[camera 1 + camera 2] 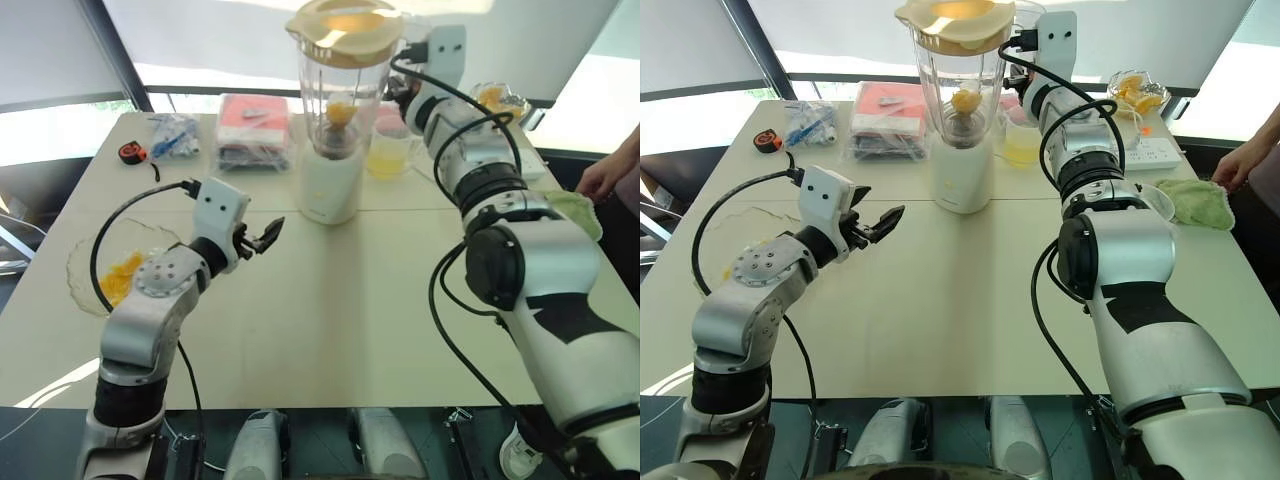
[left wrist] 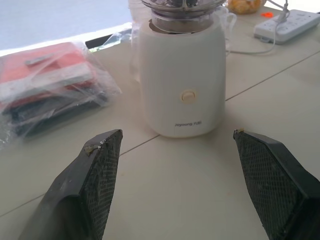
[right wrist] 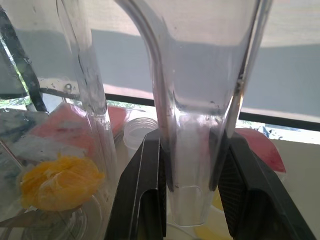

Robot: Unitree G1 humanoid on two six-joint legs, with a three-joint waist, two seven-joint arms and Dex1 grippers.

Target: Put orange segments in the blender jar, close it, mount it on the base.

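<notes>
Hovering well above the near part of the desk [image 1: 330, 320], the left gripper [image 2: 177, 187] stands wide open with nothing between its fingers, aimed toward the base [image 2: 181, 82] but well short of it. Farther back, the blender jar [image 1: 342, 85] sits upright on the base with its pale lid [image 1: 955, 25] on top and orange segments [image 3: 55, 182] lying at its bottom by the blade. The right gripper [image 3: 192, 172] is closed on the jar's clear side handle [image 3: 192, 125], one finger on each side. The step in hand looks like seating the jar, so the right gripper should keep it upright and press or twist gently until it sits snugly, then release straight back off the handle without tugging. The left gripper could brace the base should it shift.
</notes>
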